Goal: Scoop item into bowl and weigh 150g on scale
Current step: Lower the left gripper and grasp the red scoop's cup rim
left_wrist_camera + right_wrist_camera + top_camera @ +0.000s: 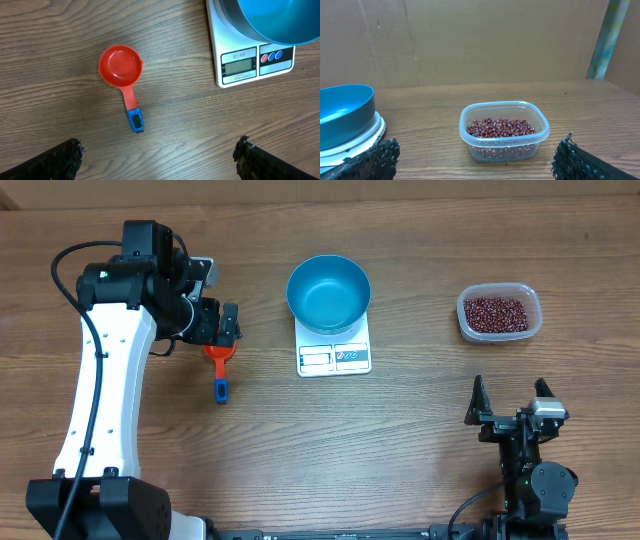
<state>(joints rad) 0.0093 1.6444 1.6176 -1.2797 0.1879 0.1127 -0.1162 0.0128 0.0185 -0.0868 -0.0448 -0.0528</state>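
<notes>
The blue bowl (329, 293) stands on the white scale (334, 358) at mid-table, and looks bare inside. The item, dark red beans (496, 311), fills a clear tub (526, 329) at the right. A red scoop (219, 360) with a blue handle tip lies left of the scale. My left gripper (218, 328) hovers open high above the scoop; its wrist view shows the scoop (120, 64) lying free on the wood, ahead of the gripper (160, 152), with the scale (252, 64) and bowl (280, 20) to the right. My right gripper (510, 402) is open near the front edge, facing the beans (501, 127).
The table top is brown wood. A cardboard wall stands behind it in the right wrist view. The bowl (345, 112) on the scale (370, 136) sits at that view's left edge, left of the tub (505, 147).
</notes>
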